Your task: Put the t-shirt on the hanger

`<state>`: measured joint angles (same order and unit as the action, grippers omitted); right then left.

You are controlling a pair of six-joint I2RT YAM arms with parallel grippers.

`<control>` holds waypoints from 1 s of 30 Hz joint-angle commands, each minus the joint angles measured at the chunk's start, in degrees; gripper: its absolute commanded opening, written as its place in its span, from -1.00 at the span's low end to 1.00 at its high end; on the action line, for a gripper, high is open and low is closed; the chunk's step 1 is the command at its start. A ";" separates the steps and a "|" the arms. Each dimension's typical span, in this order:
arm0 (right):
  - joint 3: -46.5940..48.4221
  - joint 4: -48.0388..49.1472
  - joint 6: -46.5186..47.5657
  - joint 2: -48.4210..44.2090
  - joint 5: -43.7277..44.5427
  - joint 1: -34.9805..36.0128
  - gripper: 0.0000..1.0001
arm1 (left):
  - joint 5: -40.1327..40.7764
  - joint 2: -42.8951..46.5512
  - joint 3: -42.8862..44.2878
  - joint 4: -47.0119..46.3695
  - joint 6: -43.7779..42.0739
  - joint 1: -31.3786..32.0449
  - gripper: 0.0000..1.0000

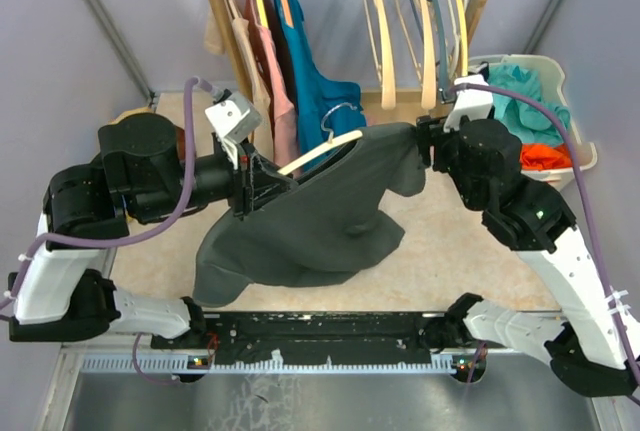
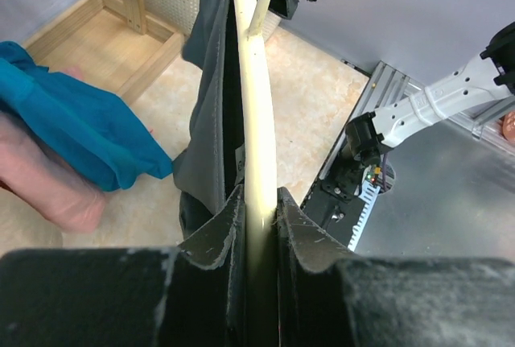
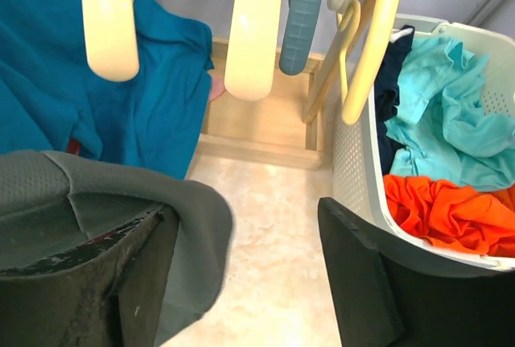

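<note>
Folds of charcoal t-shirt (image 1: 330,211) draped over pale hanger (image 1: 320,154) mid-frame, left gripper (image 2: 259,202) pinching hanger, right gripper (image 3: 245,210) spread apart, white label (image 2: 239,154) only in left wrist view

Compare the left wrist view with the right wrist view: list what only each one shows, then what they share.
Only the left wrist view: the pale hanger clamped between the left jaws, and the right arm across the table. Only the right wrist view: the white basket holding orange clothing, and empty hangers overhead. Both: the open right jaws, the grey t-shirt, the teal-blue shirt and the wooden rack base.
</note>
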<state>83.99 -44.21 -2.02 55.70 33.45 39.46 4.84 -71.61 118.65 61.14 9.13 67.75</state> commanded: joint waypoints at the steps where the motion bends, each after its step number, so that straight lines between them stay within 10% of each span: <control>1: 3.59 -2.15 -1.08 -2.73 -1.80 -0.79 0.42 | -0.14 -1.07 6.56 -0.92 -0.19 -0.06 -0.95; 17: 18.30 -5.06 -3.59 -6.46 -11.16 -0.79 0.51 | -3.75 -5.00 16.70 -16.25 -3.57 0.02 -0.92; 30: 3.01 0.49 -6.78 -11.13 -17.05 -0.77 0.42 | -8.42 0.01 1.31 -13.26 2.79 -0.08 -0.94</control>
<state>89.47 -47.94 -7.66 46.33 19.11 39.20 -1.43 -75.16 124.29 50.39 9.37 67.75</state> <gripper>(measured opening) 0.707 0.211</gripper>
